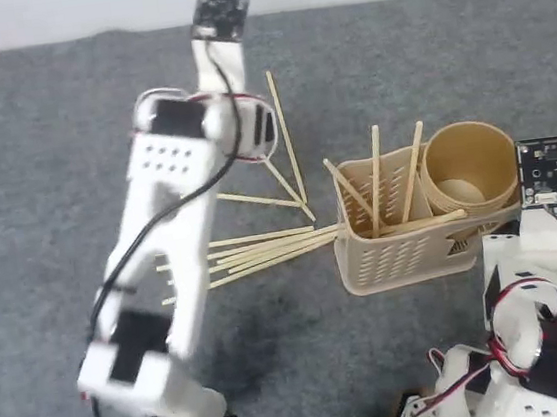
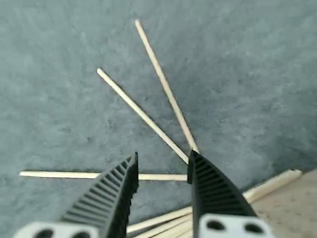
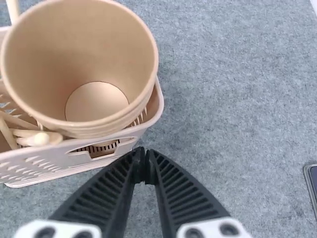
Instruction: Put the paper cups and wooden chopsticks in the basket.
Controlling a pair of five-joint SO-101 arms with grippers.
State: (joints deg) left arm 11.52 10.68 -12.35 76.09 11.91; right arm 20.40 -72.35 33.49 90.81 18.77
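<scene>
On grey table (image 1: 27, 116): basket (image 1: 405, 254) off to one side, w/ paper cups (image 1: 467, 182) nested in one end, stacked it seems, & a few chopsticks (image 1: 376, 177) standing inside. Just beside basket on cup end: right pincer (image 3: 145, 163), pressed together, pinching nothing. Over loose chopsticks (image 2: 143, 116), apart from basket: left pincer (image 2: 161, 166), spread, nothing betw. jaws. Step in hand, prob.: picking up one loose stick. Aim for a single stick, near its middle to avoid tipping. Set jaws across it, not along. Drop low to table before closing. Leave bundle (image 1: 263, 248) next to basket for later.
</scene>
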